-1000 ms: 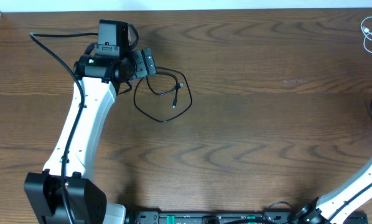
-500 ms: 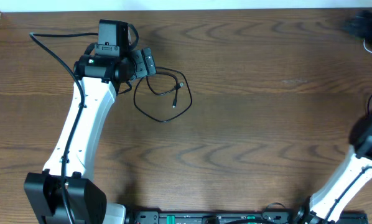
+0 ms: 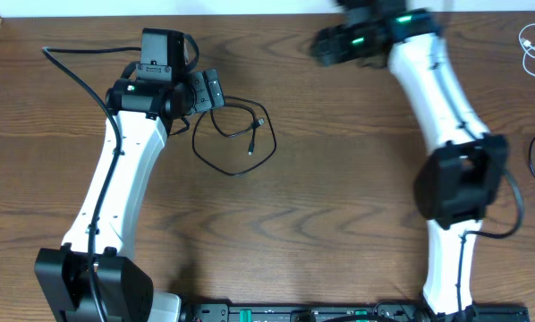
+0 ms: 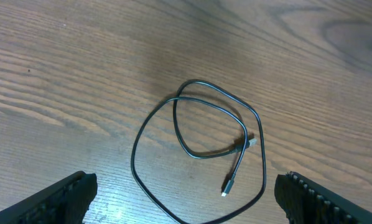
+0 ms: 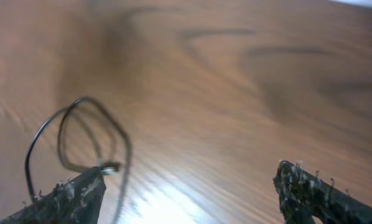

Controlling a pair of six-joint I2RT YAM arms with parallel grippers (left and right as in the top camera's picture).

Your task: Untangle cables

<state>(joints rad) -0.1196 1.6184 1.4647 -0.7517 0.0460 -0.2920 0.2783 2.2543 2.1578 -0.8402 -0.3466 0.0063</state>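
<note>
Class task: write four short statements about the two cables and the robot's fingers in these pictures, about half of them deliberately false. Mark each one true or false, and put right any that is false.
1. The black cable lies in loops on the table. True.
2. The white cable is tangled with the black cable. False: it lies well apart, near the table's far right corner.
3. The left fingers are shut on the black cable. False: they stand wide open, and the cable lies free on the wood ahead of them.
4. The right fingers are open and hold nothing. True.
</note>
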